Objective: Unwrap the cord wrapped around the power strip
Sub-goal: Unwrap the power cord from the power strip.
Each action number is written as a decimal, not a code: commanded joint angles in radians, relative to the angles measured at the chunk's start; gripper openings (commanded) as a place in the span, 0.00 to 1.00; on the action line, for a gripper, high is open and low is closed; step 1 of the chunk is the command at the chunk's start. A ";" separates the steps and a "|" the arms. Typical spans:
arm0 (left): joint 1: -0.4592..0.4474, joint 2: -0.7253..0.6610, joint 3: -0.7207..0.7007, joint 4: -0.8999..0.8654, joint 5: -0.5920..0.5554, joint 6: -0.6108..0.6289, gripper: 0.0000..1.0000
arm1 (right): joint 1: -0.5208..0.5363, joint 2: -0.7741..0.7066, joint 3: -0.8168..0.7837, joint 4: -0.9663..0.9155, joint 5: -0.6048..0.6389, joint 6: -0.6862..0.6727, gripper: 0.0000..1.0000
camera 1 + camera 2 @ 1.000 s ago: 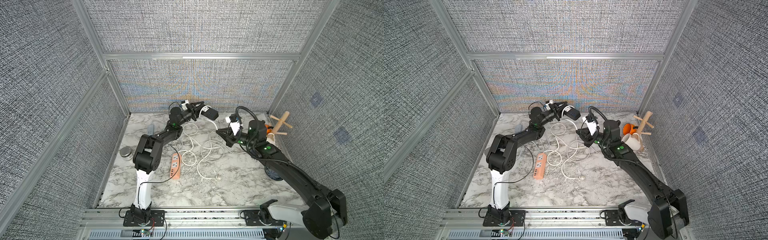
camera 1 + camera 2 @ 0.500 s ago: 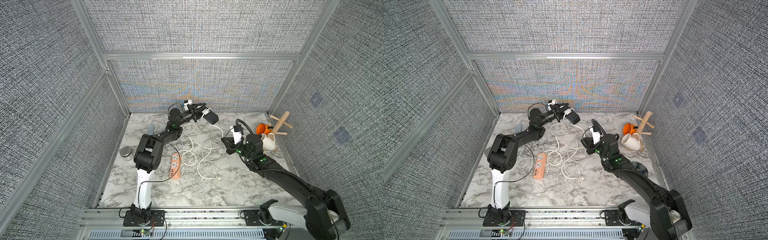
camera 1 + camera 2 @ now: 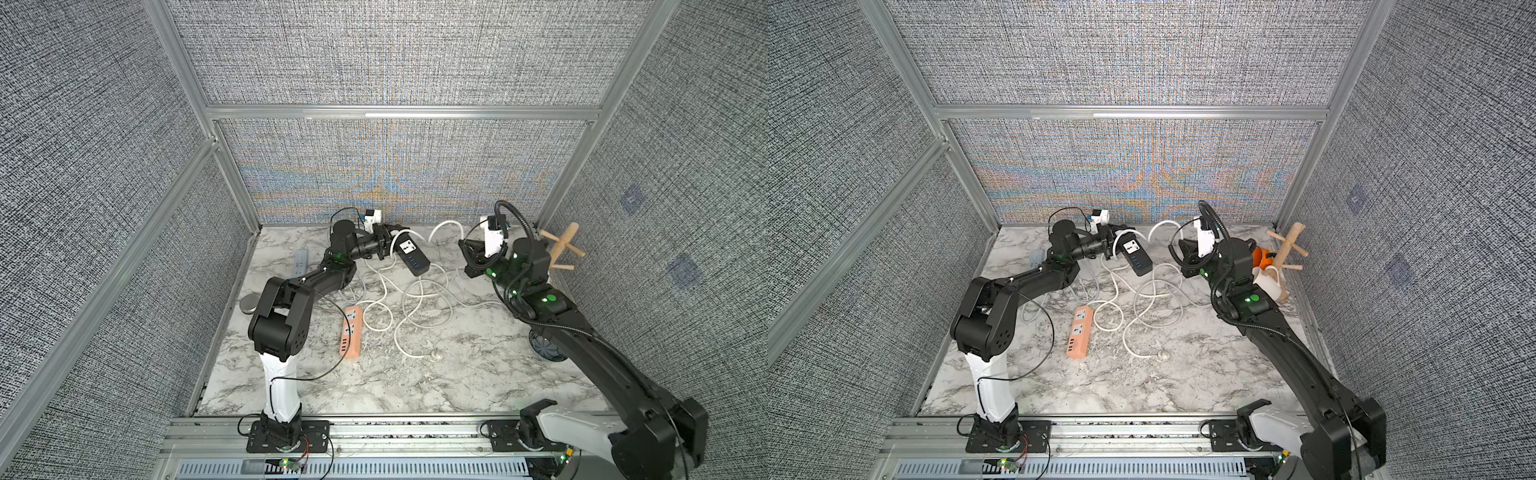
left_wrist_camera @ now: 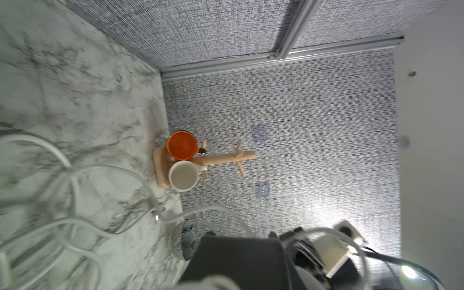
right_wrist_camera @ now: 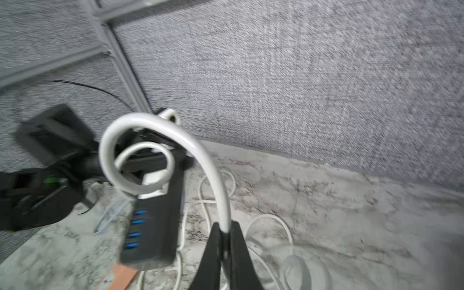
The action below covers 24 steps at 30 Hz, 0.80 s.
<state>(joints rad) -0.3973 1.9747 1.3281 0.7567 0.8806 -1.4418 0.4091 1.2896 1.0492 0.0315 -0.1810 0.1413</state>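
Right gripper [image 5: 224,232] is pinched tight on the white cord [image 5: 140,120], which curls up and back in a loop toward the black power strip [image 3: 412,261]. Left gripper [image 3: 392,245] clasps that strip by one end, holding it tilted above the marble table [image 3: 415,386]. Slack cord sprawls on the table beneath, between both arms.
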 commanded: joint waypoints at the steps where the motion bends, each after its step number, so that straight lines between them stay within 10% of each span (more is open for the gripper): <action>1: 0.001 0.005 0.036 -0.112 -0.072 0.178 0.00 | 0.055 -0.039 0.028 -0.134 -0.063 -0.062 0.00; 12: 0.001 0.175 0.277 0.162 -0.201 -0.179 0.00 | 0.155 -0.066 -0.228 -0.093 -0.037 0.004 0.00; 24: 0.073 0.117 0.167 0.354 -0.094 -0.373 0.00 | -0.107 0.057 -0.343 -0.032 0.007 0.151 0.00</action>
<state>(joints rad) -0.3405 2.1082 1.5208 0.9665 0.7563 -1.7481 0.3252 1.3396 0.7067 -0.0437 -0.1734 0.2600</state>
